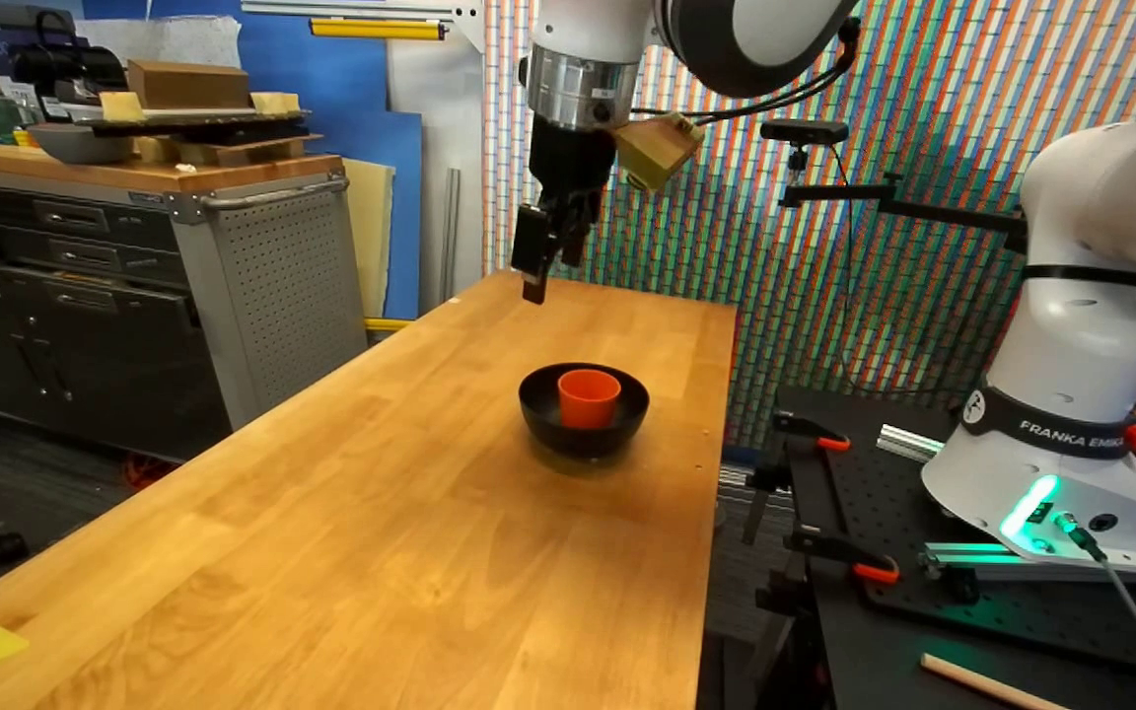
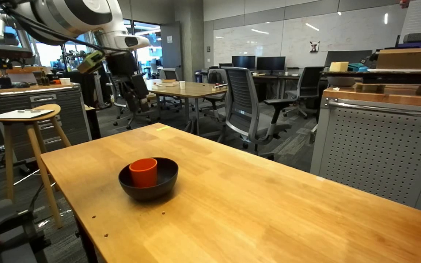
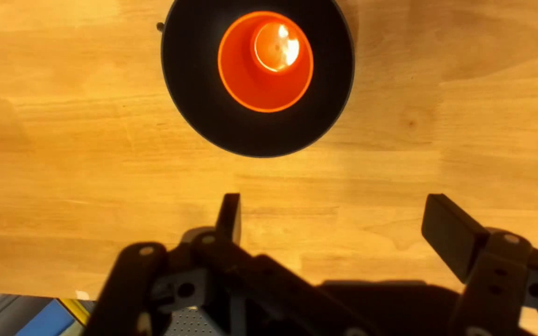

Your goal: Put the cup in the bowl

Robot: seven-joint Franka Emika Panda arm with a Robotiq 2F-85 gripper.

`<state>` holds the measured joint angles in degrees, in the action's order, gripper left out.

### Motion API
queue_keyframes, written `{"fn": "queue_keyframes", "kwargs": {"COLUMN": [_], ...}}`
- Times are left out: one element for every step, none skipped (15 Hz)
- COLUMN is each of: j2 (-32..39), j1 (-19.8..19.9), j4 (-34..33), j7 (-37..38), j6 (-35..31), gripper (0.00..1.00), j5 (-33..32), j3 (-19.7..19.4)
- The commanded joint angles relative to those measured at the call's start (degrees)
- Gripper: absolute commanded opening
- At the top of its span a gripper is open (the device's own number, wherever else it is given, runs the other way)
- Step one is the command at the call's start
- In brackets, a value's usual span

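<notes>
Sitting mouth-up in black bowl [image 1: 583, 443]: orange cup [image 1: 589, 399]; gripper [image 3: 333, 210]: jaws wide apart, empty; position: above table [image 1: 410, 532]

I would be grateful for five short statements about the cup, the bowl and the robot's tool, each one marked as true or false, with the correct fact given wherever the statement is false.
1. The cup is inside the bowl. True.
2. The tool is shut on the cup. False: it is open and apart from the cup.
3. The cup is upside down. False: its open end faces up.
4. The bowl is wider than the cup. True.
5. The bowl stands on the wooden table. True.
</notes>
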<state>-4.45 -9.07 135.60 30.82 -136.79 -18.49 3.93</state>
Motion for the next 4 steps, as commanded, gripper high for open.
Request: {"fn": "queue_keyframes", "kwargs": {"j2": [-6.7, -3.0, -4.2, -4.9], "j1": [-0.4, 1.4, 1.3, 1.2], "j4": [3.3, 1.1, 1.7, 2.2], "j7": [-13.2, -6.2, -9.2, -10.5], "j6": [6.0, 3.3, 4.6, 5.1], "gripper": [1.0, 1.0, 1.0, 1.0], "j5": [8.7, 4.3, 6.4, 7.2], "j3": [2.4, 3.1, 3.6, 3.9]}}
